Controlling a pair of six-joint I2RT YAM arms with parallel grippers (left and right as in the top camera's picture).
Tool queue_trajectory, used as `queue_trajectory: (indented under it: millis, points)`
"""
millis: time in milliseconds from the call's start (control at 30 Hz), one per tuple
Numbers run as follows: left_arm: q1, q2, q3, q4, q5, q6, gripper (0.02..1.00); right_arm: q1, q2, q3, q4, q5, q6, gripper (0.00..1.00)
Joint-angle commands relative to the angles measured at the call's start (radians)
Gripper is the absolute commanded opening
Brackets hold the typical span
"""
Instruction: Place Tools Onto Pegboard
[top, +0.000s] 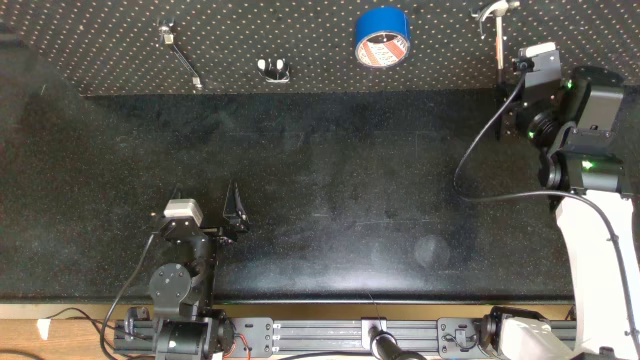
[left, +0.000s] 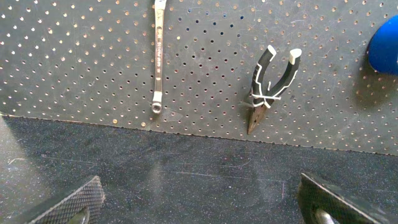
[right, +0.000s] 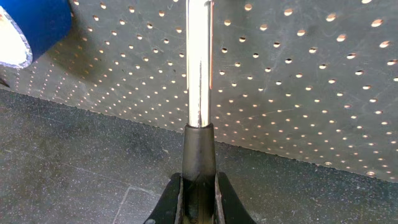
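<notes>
A hammer (top: 498, 40) with a chrome shaft (right: 199, 62) and black grip stands against the pegboard (top: 100, 50) at the far right, head uppermost. My right gripper (right: 199, 202) is shut on the black grip, low on the handle. On the board hang a wrench (left: 159, 56) at the left, black-and-white pliers (left: 268, 87) beside it, and a blue tape roll (top: 382, 38) in the middle. My left gripper (left: 199, 208) is open and holds nothing; it is held well above the black mat, facing the board near the left arm's base (top: 185, 260).
The black mat (top: 350, 190) spreads between the arms and the pegboard. A cable (top: 480, 150) loops from the right arm over the mat. The tape roll (right: 31, 28) hangs well to the left of the hammer shaft.
</notes>
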Motion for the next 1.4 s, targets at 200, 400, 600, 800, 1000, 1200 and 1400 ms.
queue_trajectory:
  millis: [200, 400, 600, 800, 1000, 1200, 1400]
  points:
    - [0.003, -0.006, -0.002, -0.006, 0.003, -0.002, 0.996, 0.022, 0.026, 0.003, 0.010, 0.001, 0.011, 0.075]
    - [0.003, -0.006, -0.002, -0.006, 0.003, -0.002, 0.996, 0.022, 0.026, 0.003, 0.003, 0.001, 0.011, 0.334]
    - [0.003, -0.006, -0.002, -0.005, 0.003, -0.002, 0.996, 0.021, -0.039, -0.004, -0.046, 0.014, 0.007, 0.976]
    - [0.003, -0.006, -0.002, -0.006, 0.003, -0.002, 0.996, 0.022, -0.413, -0.473, 0.190, 0.027, 0.013, 0.976]
    - [0.003, -0.006, -0.002, -0.005, 0.003, -0.002, 0.996, 0.022, -0.849, -0.909, 0.497, 0.027, 0.219, 0.976]
    - [0.003, -0.006, -0.002, -0.005, 0.003, -0.002, 0.996, 0.051, -1.050, -0.963, 0.471, 0.028, 0.235, 0.976]
    - [0.003, -0.006, -0.002, -0.006, 0.003, -0.002, 0.998, 0.120, -1.289, -0.963, 0.259, 0.130, 0.126, 0.974]
